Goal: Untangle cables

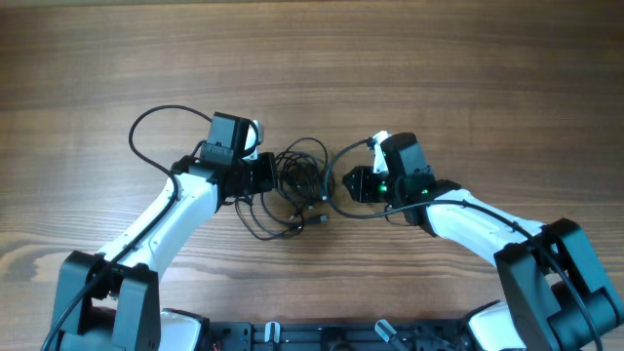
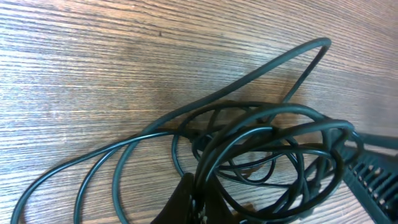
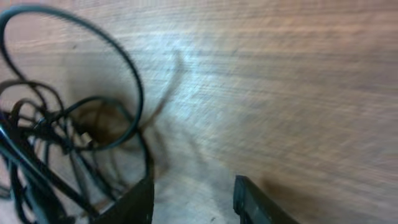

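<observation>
The cables (image 1: 302, 180) lie as a tangled bundle of thin dark cords on the wooden table between my two grippers, with loose loops trailing toward the front. My left gripper (image 1: 265, 174) is at the bundle's left edge. In the left wrist view that gripper (image 2: 198, 193) is shut on a few strands of the cables (image 2: 267, 134). My right gripper (image 1: 351, 183) stands just right of the bundle. In the right wrist view the right gripper (image 3: 194, 193) is open with bare wood between its fingers, and the cables (image 3: 62, 124) lie to its left.
The left arm's own thicker black wire (image 1: 146, 127) loops out to the left of its wrist. Bare wooden table (image 1: 312, 58) stretches behind the arms. The arms' bases and mount (image 1: 312, 336) fill the front edge.
</observation>
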`<control>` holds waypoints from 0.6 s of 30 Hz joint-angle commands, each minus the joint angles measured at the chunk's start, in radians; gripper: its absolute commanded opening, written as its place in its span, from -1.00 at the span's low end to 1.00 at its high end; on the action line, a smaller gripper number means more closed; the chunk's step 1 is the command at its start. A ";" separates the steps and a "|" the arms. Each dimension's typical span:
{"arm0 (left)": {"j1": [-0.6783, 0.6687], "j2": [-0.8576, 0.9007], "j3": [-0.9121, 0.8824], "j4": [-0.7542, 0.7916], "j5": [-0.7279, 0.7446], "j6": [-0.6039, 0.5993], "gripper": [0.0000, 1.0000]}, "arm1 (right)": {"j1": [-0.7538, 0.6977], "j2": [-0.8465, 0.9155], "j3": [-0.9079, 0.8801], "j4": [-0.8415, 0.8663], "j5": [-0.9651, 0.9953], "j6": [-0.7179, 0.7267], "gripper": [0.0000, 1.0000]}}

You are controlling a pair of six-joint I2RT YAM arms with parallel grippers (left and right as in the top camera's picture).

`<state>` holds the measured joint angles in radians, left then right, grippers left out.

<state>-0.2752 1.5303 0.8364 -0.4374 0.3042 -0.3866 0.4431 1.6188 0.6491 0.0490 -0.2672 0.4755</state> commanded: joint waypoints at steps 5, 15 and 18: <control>0.004 -0.010 -0.003 0.022 0.250 0.178 -0.92 | 0.002 -0.016 0.003 0.147 -0.308 -0.334 0.03; 0.004 -0.010 -0.003 -0.019 0.309 0.280 -0.92 | 0.002 -0.016 0.003 0.190 -0.560 -0.575 0.32; 0.004 -0.010 -0.003 -0.016 0.309 0.279 -0.92 | 0.002 -0.016 0.003 0.189 -0.571 -0.579 -0.10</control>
<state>-0.2737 1.5303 0.8364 -0.4564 0.5781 -0.1390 0.4431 1.6188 0.6491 0.2337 -0.7353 -0.0368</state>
